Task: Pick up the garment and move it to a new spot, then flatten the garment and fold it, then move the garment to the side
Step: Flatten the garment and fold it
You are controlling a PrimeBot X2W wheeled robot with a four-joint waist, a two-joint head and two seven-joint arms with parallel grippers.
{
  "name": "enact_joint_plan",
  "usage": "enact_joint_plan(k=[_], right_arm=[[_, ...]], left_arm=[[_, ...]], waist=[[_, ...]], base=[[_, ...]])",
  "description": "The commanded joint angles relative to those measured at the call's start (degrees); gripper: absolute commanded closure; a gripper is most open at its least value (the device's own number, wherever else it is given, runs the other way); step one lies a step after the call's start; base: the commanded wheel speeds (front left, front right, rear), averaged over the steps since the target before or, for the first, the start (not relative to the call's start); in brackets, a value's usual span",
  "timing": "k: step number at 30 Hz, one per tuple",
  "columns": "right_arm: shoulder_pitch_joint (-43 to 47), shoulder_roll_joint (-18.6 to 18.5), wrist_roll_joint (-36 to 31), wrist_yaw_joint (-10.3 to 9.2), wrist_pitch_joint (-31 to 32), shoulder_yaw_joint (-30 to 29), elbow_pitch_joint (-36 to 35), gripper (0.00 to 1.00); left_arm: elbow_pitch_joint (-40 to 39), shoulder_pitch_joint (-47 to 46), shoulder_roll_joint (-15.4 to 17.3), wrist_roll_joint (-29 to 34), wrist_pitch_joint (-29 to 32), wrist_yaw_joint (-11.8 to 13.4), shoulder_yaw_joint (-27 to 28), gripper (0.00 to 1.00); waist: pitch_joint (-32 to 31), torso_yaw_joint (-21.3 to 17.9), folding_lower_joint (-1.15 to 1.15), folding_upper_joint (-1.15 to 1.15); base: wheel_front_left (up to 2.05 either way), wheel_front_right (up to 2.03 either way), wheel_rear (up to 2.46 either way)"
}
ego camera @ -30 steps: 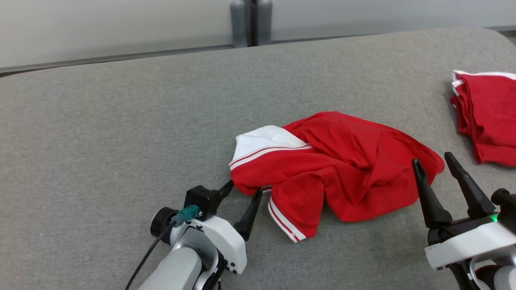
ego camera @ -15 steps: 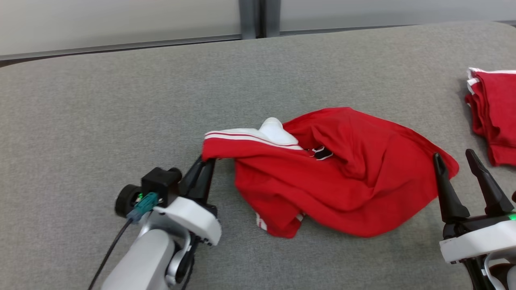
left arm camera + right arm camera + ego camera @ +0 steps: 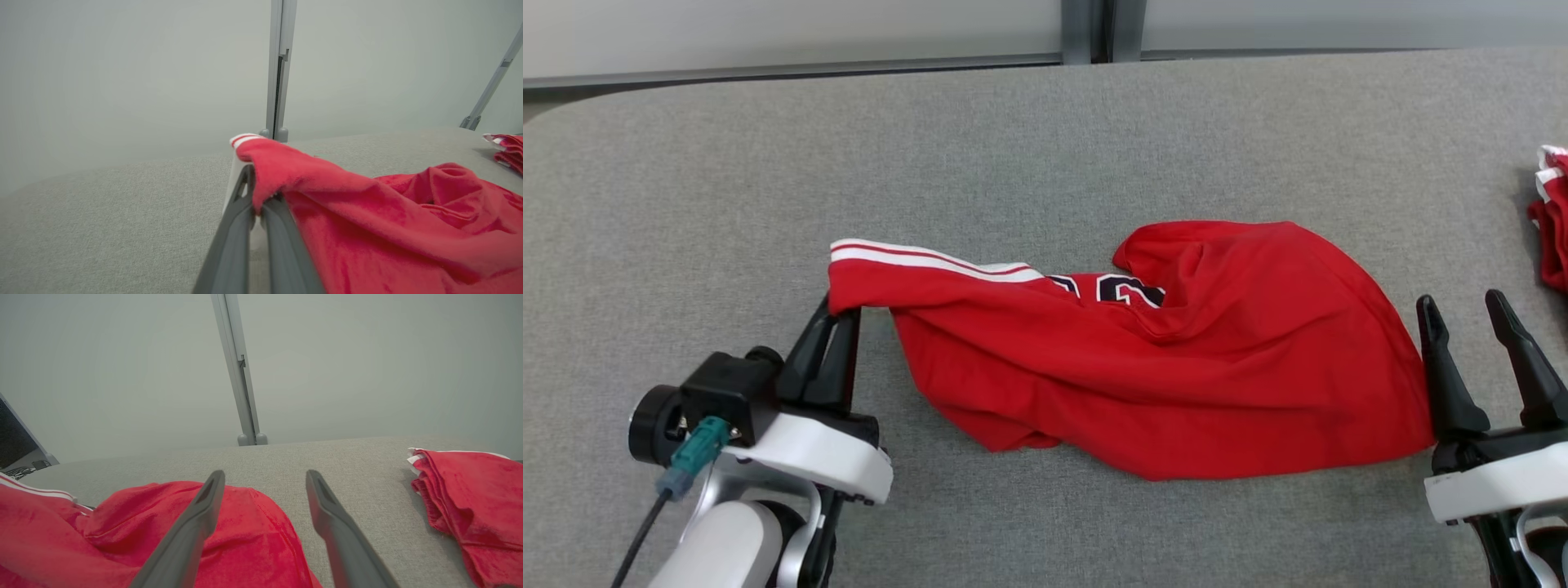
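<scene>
The red garment [image 3: 1176, 384] lay in the middle of the grey table [image 3: 1013, 147], between my two grippers. It was stretched long from left to right, like a fat sausage.

My left gripper [image 3: 837, 312] was clenched tight on the garment's left corner, the one with the white stripes [image 3: 915, 257]. That corner was held up a little off the table, and the rest sagged down and lay flat.

My right gripper [image 3: 1460, 299] had its jaws wide apart with nothing between them. It sat right at the garment's right end. From the right wrist view, the cloth lay under and to the left of the left finger, and both cloth and bare table showed through between the two fingers. So the right arm was the near one for that end, and I think it would need to go a little left to catch the edge.

I could not tell if the right finger touched the cloth. A fold hid part of the numbers [image 3: 1111, 287]. I could not tell a sleeve from a hem. Another red pile [image 3: 1553, 220] was cut off at the right edge.
</scene>
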Motion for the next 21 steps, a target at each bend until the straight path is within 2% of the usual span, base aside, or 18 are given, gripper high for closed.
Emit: enact_joint_plan(k=[1,8,18,21], right_arm=[[-0.7,-0.3,0.3,0.0,0.0,0.1,-0.3,0.0],[-3.1,-0.9,1.0,0.0,-0.5,0.8,-0.1,0.0],[-5.6,-1.3,2.0,0.0,-1.9,1.8,1.2,0.0],[-5.9,-1.4,2.0,0.0,-2.1,1.8,1.6,0.0]], left_arm=[[0.0,-1.3,0.3,-0.2,0.1,0.4,0.6,1.0],[8.1,-8.7,-1.4,-2.7,-0.9,-1.1,3.1,1.0],[32.2,-23.4,-5.0,-6.1,-3.8,-5.9,4.9,1.0],[36.3,-25.3,-5.6,-6.6,-5.3,-7.0,5.0,1.0]], waist=[[1.0,-0.7,0.0,0.0],[5.2,-3.9,0.0,0.0],[9.3,-7.1,0.0,0.0],[9.3,-7.2,0.0,0.0]], base=[[0.0,0.0,0.0],[0.0,0.0,0.0],[0.0,0.0,0.0],[0.0,0.0,0.0]])
